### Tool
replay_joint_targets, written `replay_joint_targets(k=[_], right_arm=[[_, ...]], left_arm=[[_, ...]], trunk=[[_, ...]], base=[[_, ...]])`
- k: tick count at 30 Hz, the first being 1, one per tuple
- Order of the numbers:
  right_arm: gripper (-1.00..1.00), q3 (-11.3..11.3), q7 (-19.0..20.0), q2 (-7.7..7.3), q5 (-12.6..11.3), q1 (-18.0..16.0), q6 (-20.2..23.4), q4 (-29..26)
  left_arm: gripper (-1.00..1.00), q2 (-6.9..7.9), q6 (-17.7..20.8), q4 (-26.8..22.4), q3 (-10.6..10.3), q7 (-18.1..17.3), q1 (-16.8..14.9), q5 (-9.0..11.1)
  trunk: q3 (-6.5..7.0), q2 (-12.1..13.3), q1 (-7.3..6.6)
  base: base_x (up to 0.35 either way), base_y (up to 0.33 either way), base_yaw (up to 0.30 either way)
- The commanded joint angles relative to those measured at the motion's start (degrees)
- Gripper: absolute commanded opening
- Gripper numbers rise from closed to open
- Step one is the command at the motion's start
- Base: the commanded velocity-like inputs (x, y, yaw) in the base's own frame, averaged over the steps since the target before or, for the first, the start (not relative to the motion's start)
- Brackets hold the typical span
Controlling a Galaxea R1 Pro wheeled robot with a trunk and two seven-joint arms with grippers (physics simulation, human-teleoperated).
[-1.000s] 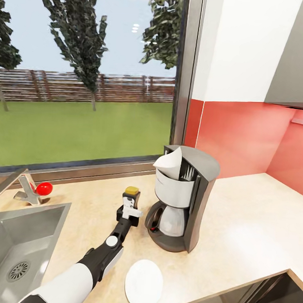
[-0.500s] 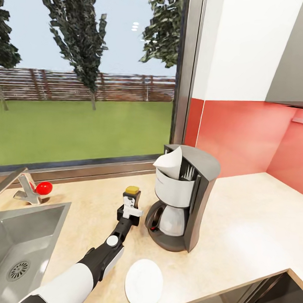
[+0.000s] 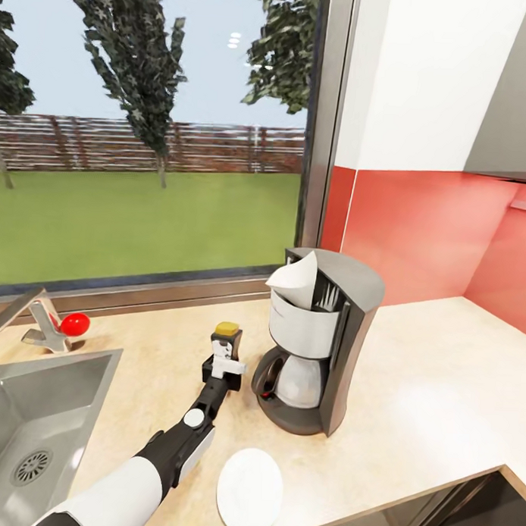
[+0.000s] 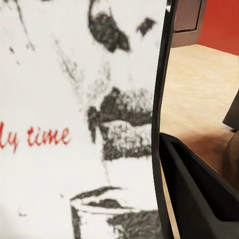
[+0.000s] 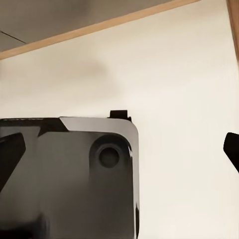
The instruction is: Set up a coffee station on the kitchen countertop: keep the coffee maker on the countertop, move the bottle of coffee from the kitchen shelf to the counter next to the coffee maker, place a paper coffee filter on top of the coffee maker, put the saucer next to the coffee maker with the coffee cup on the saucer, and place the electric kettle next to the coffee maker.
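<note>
Left gripper (image 3: 223, 360) closed around the bottle of coffee (image 3: 228, 339), holding it upright, low over or on the kitchen countertop (image 3: 433, 390); contact with the surface cannot be told. Bottle just beside the coffee maker (image 3: 321, 348), at its 9 o'clock in the head view. Yellowish-brown cap above the fingers. In the left wrist view, white label of the bottle of coffee (image 4: 79, 119) pressed close to the lens, red lettering and black marks across it, one dark finger (image 4: 199, 194) alongside.

Paper filter (image 3: 294, 279) propped in the top of the coffee maker, tilted toward 10 o'clock. White carafe seated in the lower bay. Saucer (image 3: 249, 481) flat on the countertop at 7 o'clock from the coffee maker, near the front edge, apart from it. Steel sink (image 3: 38, 407) at 9 o'clock, tap with a red knob (image 3: 73, 323) behind it.

Right gripper: dark fingertips (image 5: 231, 147) at the frame edges, spread wide apart, over a pale floor and a dark rounded robot part.
</note>
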Motion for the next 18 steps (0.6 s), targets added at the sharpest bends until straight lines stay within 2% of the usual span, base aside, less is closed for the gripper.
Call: replay_joint_targets(k=[1,5,11,12,18], right_arm=[[1.0,0.1,0.3,-0.02,-0.4,-0.1,-0.2,0.1],[1.0,0.1,0.3,-0.02,-0.4,-0.1,-0.2,0.1],[1.0,0.1,0.3,-0.02,-0.4,-0.1,-0.2,0.1],[1.0,0.1,0.3,-0.02,-0.4,-0.1,-0.2,0.1],[1.0,0.1,0.3,-0.02,-0.4,-0.1,-0.2,0.1]], left_arm=[[-1.0,0.04,-0.4,0.1,-0.5,0.4,0.0,0.6],[-1.0,0.04,-2.4,-0.1,-0.6,0.4,1.1,0.7],[-1.0,0.0,-3.1,-0.1,-0.7,0.3,1.5,0.8],[1.0,-0.03,-3.1,-0.1,-0.7,0.3,1.5,0.8],[1.0,0.04,-3.1,-0.2,-0.6,0.3,1.6,0.7]], trunk=[[-0.18,-0.1,0.03],[-0.33,-0.1,0.03],[-0.36,-0.1,0.03],[-0.36,-0.1,0.03],[-0.36,-0.1,0.03]], base=[[0.0,0.0,0.0],[0.0,0.0,0.0],[0.0,0.0,0.0],[0.0,0.0,0.0],[0.0,0.0,0.0]])
